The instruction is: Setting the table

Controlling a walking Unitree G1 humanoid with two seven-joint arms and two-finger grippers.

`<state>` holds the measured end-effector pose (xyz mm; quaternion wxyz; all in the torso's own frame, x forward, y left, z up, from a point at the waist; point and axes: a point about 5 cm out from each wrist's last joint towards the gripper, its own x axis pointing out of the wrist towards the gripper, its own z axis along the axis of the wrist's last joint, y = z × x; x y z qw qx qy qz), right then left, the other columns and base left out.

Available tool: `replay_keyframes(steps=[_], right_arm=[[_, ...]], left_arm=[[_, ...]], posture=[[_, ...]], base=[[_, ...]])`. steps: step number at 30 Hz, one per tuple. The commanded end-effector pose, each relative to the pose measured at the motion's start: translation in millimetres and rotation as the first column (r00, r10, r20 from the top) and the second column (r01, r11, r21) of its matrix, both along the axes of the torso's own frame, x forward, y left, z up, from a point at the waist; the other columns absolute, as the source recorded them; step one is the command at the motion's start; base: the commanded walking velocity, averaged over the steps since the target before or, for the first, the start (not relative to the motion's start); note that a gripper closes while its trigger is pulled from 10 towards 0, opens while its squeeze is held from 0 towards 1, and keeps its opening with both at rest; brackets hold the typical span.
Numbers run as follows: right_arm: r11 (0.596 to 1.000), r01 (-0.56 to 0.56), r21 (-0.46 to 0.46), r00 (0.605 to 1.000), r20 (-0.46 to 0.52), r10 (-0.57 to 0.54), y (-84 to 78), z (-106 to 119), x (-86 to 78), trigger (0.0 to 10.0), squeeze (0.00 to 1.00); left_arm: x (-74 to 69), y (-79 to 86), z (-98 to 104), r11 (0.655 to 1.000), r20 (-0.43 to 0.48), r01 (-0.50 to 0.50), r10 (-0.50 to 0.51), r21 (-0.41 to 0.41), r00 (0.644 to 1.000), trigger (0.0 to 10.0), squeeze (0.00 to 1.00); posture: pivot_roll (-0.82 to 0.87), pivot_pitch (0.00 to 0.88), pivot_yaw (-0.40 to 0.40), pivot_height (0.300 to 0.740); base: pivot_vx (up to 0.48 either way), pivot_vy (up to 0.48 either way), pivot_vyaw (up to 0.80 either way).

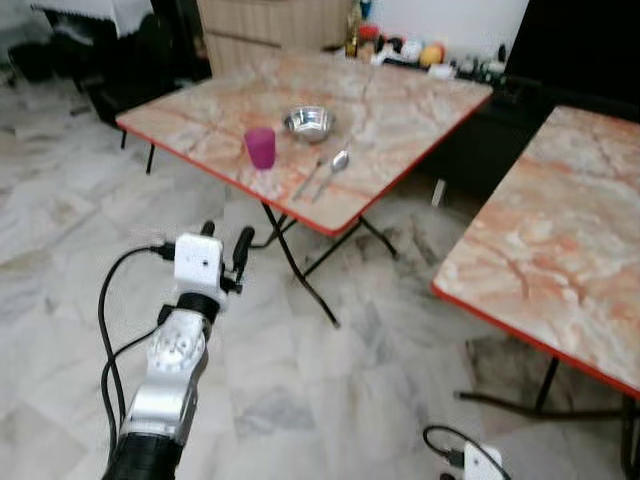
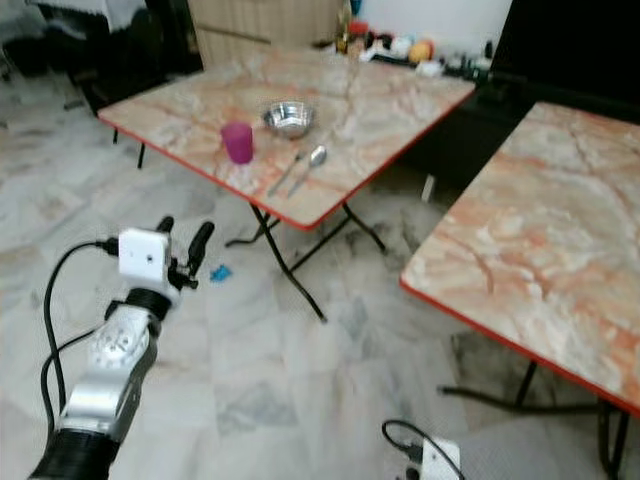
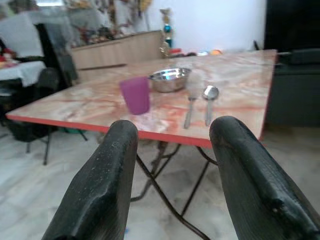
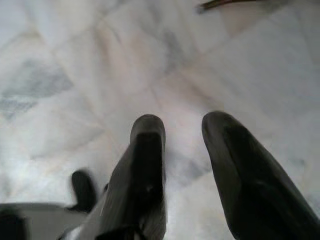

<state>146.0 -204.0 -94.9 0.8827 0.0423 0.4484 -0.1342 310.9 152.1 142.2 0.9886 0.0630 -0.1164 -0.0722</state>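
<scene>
A folding table (image 1: 410,110) with a marble-pattern top and red edge stands ahead. On it are a purple cup (image 1: 260,147), a steel bowl (image 1: 309,123), a spoon (image 1: 338,162) and a second slim utensil (image 1: 307,180) beside it. My left gripper (image 1: 226,240) is raised short of the table's near edge, open and empty, pointing at the cup (image 3: 135,95) and bowl (image 3: 170,79). My right gripper (image 4: 182,125) hangs low over the floor, open with nothing between its fingers.
A second marble-top table (image 1: 560,250) stands to the right, with a floor gap between the two. Crossed black legs (image 1: 310,265) show under the near table. A counter with bottles (image 1: 420,50) and dark chairs (image 1: 130,60) line the back.
</scene>
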Motion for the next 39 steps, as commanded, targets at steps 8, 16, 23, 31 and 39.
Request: replay_keyframes(steps=[8,16,23,31,39], right_arm=[[1.0,-0.003,0.014,1.0,-0.007,0.004,5.0,-1.1,-0.3,10.0,0.0],[1.0,-0.008,0.009,1.0,-0.006,0.008,2.5,-0.6,0.2,10.0,0.0],[1.0,-0.017,0.003,1.0,-0.004,0.017,0.8,0.4,2.2,10.0,0.0],[1.0,-0.006,0.009,1.0,-0.005,0.007,2.6,-0.5,0.2,10.0,0.0],[0.999,-0.038,-0.003,0.999,-0.027,0.037,3.7,-1.7,-1.7,10.0,0.0]], left_arm=[[-12.8,34.3,-82.2,0.992,-0.327,-0.087,0.111,0.088,0.938,10.0,0.0],[-44.2,46.3,-153.2,0.985,-0.635,-0.095,0.166,0.146,0.755,10.0,0.0],[-82.7,36.2,-197.1,0.989,-0.828,-0.046,0.14,0.137,0.543,10.0,0.0],[-105.0,49.0,-211.4,0.98,-0.877,-0.049,0.195,0.193,0.439,10.0,0.0],[-102.6,48.4,-210.7,0.981,-0.88,-0.081,0.193,0.175,0.434,10.0,0.0]], posture=[[0.01,0.0,0.008,0.74],[0.01,0.0,-0.012,0.74],[0.0,0.0,-0.012,0.74],[-0.01,0.0,0.002,0.74],[-0.03,0.0,0.0,0.74]], base=[[0.0,0.0,0.0],[0.0,0.0,0.0],[0.0,0.0,0.0],[0.0,0.0,0.0],[0.0,0.0,0.0]])
